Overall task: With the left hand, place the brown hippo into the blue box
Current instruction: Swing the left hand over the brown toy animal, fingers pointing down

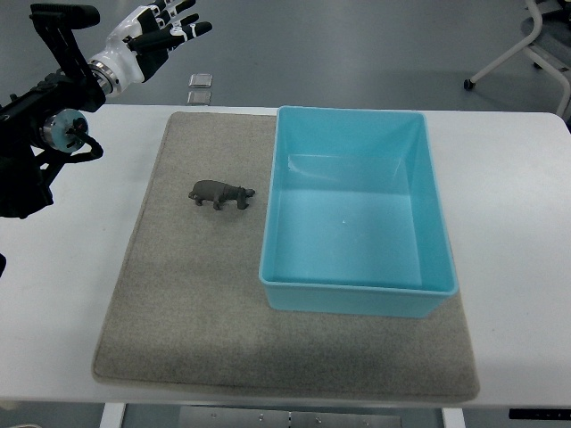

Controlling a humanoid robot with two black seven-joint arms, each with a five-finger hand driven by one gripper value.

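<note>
A small brown-grey hippo figure (220, 193) stands on the grey mat (187, 303), just left of the blue box (285, 178), head pointing toward the box. The box holds nothing. My left hand (165, 28) hovers high at the upper left, beyond the table's far edge and well away from the hippo. Its fingers are spread and hold nothing. The left arm (45, 125) enters from the left edge.
The mat lies on a white table (508, 214). Two small square plates (200, 86) sit on the floor beyond the table's far edge. A chair base (535, 53) shows at the upper right.
</note>
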